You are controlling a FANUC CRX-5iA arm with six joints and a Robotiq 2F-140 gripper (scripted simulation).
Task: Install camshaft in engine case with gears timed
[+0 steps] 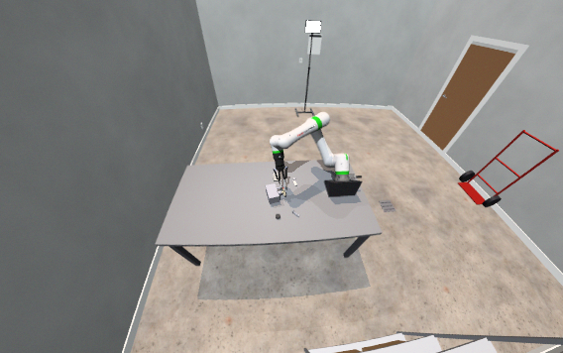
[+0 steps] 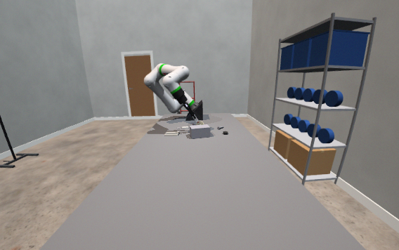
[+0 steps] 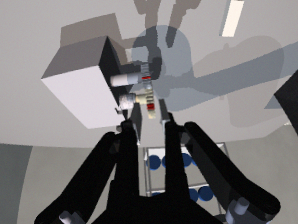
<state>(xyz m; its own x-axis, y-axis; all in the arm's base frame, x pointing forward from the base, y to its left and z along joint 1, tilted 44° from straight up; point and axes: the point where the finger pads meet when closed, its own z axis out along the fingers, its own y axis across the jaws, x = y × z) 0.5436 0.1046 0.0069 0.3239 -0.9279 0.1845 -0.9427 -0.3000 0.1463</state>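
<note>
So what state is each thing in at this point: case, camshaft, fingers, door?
Case: upright on the table.
Camshaft: lying level against the case's front, just beyond the fingertips; seating depth and gear timing too small to tell.
Gripper: fingers partly open, nothing between them.
Door: closed.

Gear teeth and timing marks on the camshaft [image 3: 148, 96] too blurred to read
</note>
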